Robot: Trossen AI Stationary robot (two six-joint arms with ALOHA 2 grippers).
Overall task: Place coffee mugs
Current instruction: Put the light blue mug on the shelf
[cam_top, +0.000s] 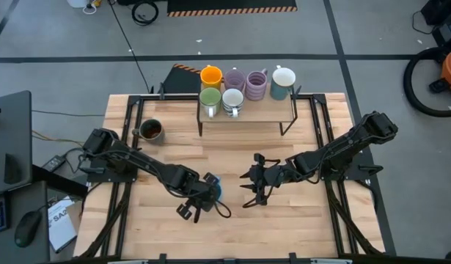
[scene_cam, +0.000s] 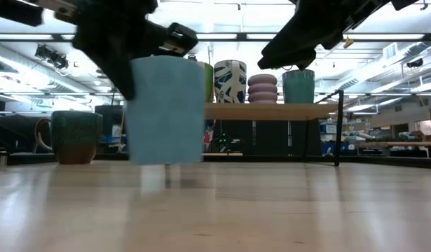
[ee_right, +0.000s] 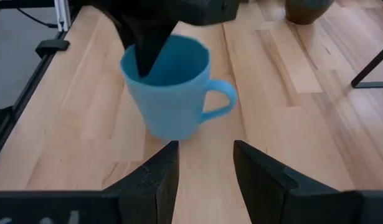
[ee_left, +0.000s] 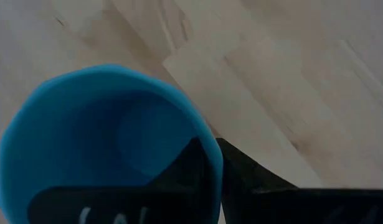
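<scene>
The blue mug (cam_top: pixel 215 186) (ee_right: pixel 169 93) hangs upright from my left gripper (cam_top: pixel 207 192), which is shut on it near the table's middle. Its handle (ee_right: pixel 219 102) is free. My right gripper (ee_right: pixel 203 174) (cam_top: pixel 253 183) is open, slanting down, and faces the mug from the table's right, a short gap away, touching nothing. On the small raised shelf (cam_top: pixel 258 114) at the far edge stand the orange (cam_top: pixel 211 75), green (cam_top: pixel 210 97), two pale purple (cam_top: pixel 234 79) (cam_top: pixel 256 84), white patterned and teal mugs (cam_top: pixel 232 100) (cam_top: pixel 283 77). The dark mug (cam_top: pixel 150 130) stands on the table at the far left. My left gripper holds the blue mug by its rim wall (ee_left: pixel 207 146), on the side away from the handle. One finger (ee_left: pixel 182 171) is inside the mug and one (ee_left: pixel 247 177) outside, coming from above and slanting down. The mug (scene_cam: pixel 166 112) stays upright, its base lifted just clear of the table.
The shelf's thin black legs (scene_cam: pixel 337 126) stand on the far part of the table. Bare wood (cam_top: pixel 232 235) lies in front of both grippers toward the near edge. Black frame rails (cam_top: pixel 335 213) run along the table's left and right sides.
</scene>
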